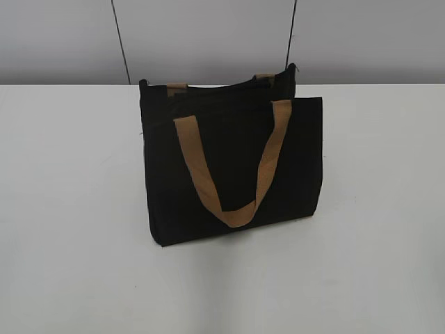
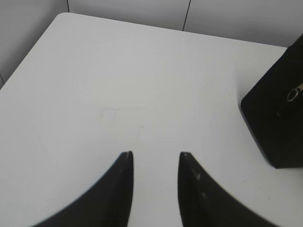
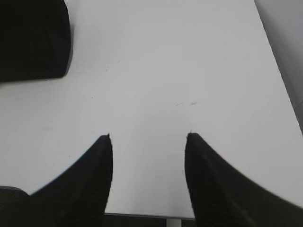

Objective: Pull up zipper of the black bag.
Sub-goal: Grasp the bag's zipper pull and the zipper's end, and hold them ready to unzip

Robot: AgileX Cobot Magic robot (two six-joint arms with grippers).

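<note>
The black bag (image 1: 233, 167) stands upright in the middle of the white table, its tan strap handle (image 1: 233, 163) hanging down the front. Its top is gaping open. In the left wrist view the bag's end (image 2: 279, 118) is at the right edge, with the zipper's silver ring pull (image 2: 294, 92) hanging against it. My left gripper (image 2: 155, 153) is open and empty, left of the bag. In the right wrist view the bag's other end (image 3: 33, 38) fills the top left corner. My right gripper (image 3: 148, 136) is open and empty over bare table. Neither gripper shows in the exterior view.
The white table (image 1: 76, 209) runs back to a grey panelled wall (image 1: 208, 35). Its near edge (image 3: 142, 216) shows under my right gripper. Its rounded far left corner (image 2: 61, 16) shows in the left wrist view.
</note>
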